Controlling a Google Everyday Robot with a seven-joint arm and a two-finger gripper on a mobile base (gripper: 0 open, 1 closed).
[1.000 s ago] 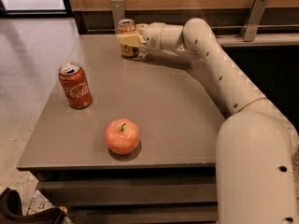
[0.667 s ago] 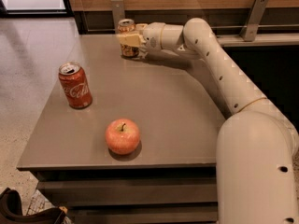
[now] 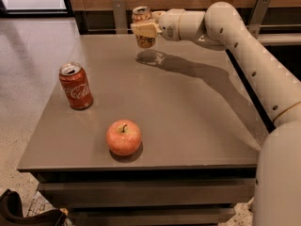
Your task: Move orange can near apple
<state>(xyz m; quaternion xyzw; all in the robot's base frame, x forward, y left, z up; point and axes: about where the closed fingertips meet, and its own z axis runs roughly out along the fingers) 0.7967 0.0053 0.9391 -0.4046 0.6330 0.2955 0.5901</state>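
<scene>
Since the apple (image 3: 123, 137) sits nearest us, close to the front edge of the table (image 3: 188, 121), we take it as the goal and read the rest from there. Farther back on the left stands a red Coca-Cola can (image 3: 75, 85), upright and well apart from the apple; it is not ours to move. At the far edge the gripper (image 3: 144, 29) is clamped on the orange can (image 3: 141, 14), and the can looks raised off the surface, its shadow lying on the tabletop just below. So we judge the grasp and lift done and the carry in hand. The next move calls for bringing the can forward across the table and setting it upright just beside the apple without knocking it. The Coca-Cola can stands left of that path, so we judge it little hindrance.
</scene>
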